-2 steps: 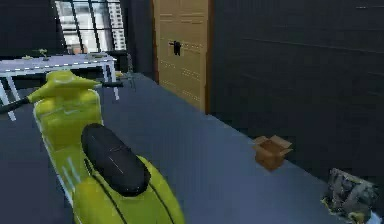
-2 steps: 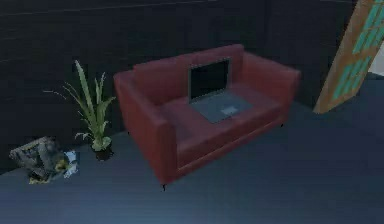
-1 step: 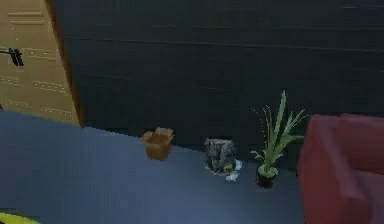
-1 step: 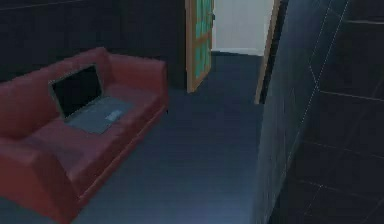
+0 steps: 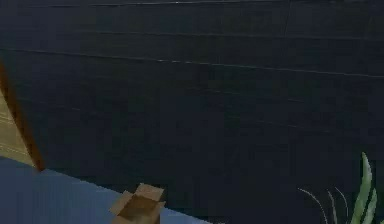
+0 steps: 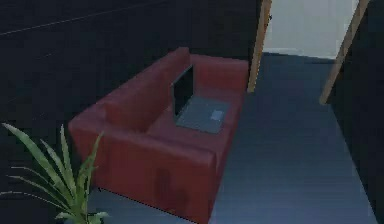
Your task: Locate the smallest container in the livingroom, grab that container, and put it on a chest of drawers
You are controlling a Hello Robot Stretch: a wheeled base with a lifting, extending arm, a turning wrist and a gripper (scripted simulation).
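A small open brown cardboard box [image 5: 138,205] stands on the blue floor at the foot of a dark wall [image 5: 200,90], near the forward view's bottom middle. In the arm side view a red sofa [image 6: 140,130] stands against the dark wall, and an open dark laptop [image 6: 195,105] lies on its seat.
A houseplant shows its green leaves at the forward view's bottom right [image 5: 365,200] and at the arm side view's bottom left [image 6: 55,180]. A wooden door frame [image 5: 20,120] edges the forward view's left. Beyond the sofa a wood-framed doorway [image 6: 300,30] opens onto a light room. Blue floor [image 6: 290,140] lies beside the sofa.
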